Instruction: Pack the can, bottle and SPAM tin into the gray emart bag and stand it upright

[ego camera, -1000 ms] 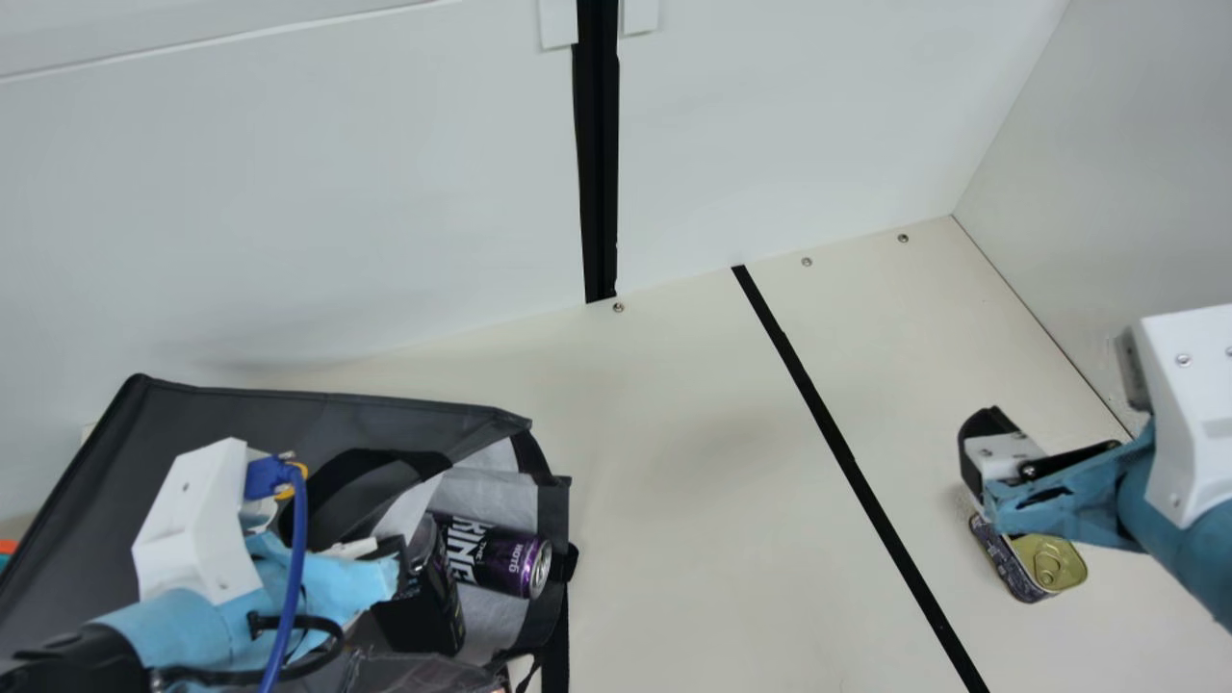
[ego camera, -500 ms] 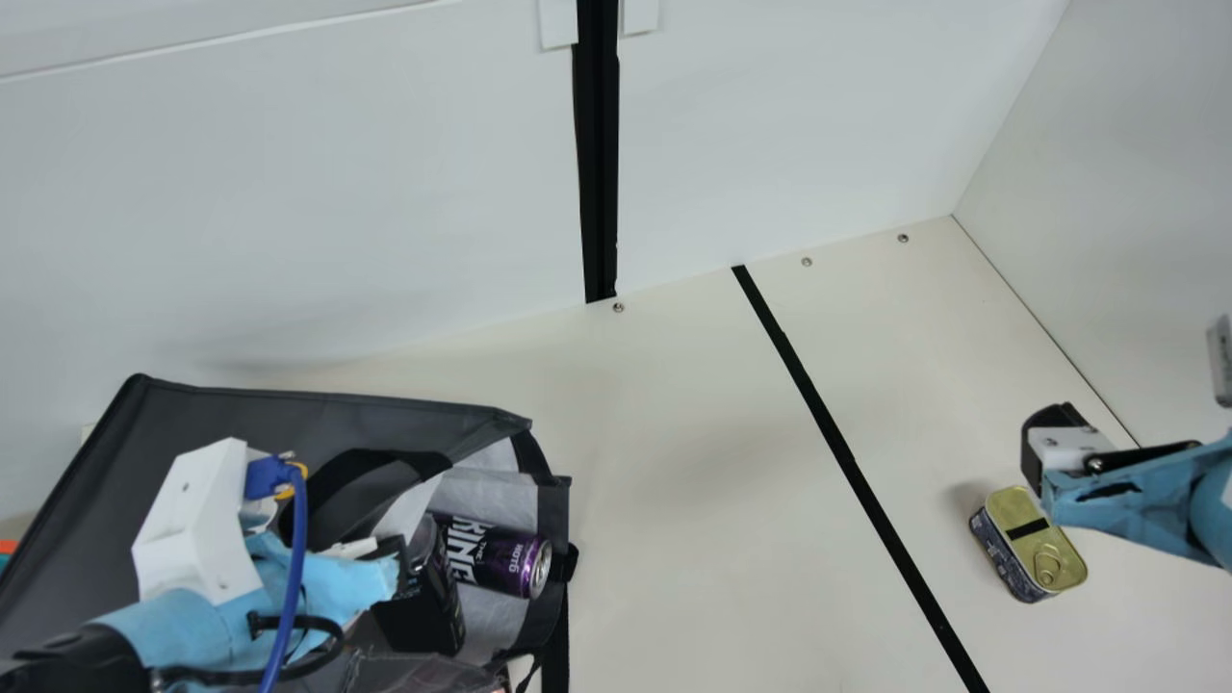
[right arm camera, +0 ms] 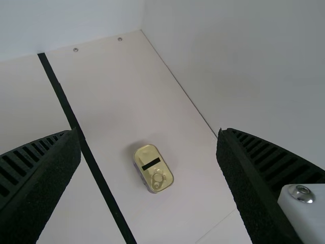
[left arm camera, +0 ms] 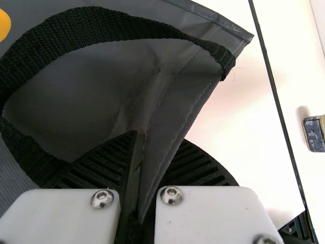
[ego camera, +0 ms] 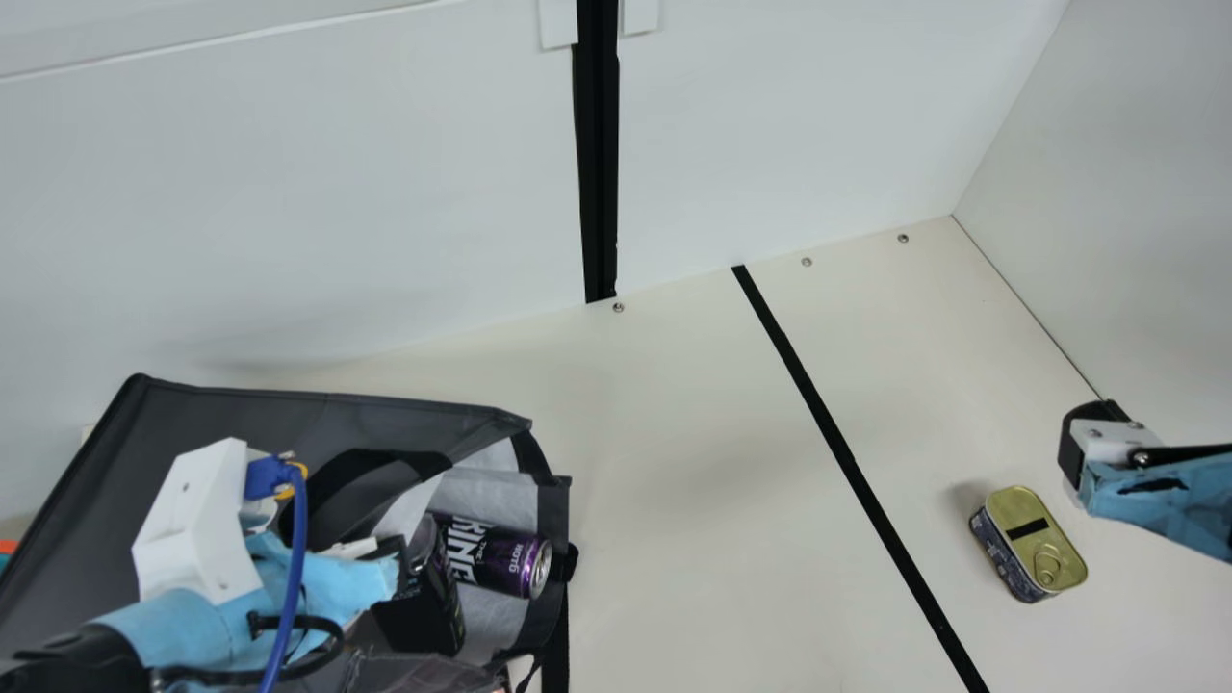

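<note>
Left wrist view, jaws grasping bag (left arm camera: 96, 84), tin (left arm camera: 315, 134) beyond strip (left arm camera: 277, 95), right view, jaws released.

Back wall: white panels (ego camera: 289, 212), parted by an upright black strip (ego camera: 598, 164) running down to the table.
Side wall: pale grey (ego camera: 1116, 173), meeting the back wall at a corner; thin dark seam along its foot.
Table: cream top (ego camera: 674, 404), crossed slantwise by black tape (ego camera: 845, 457); three screws (ego camera: 807, 262) near the rear edge.
Light: soft, faint shadows.

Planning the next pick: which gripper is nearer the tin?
Right. The right gripper is open, raised near the tin; the left gripper grips the bag, across the black line.
</note>
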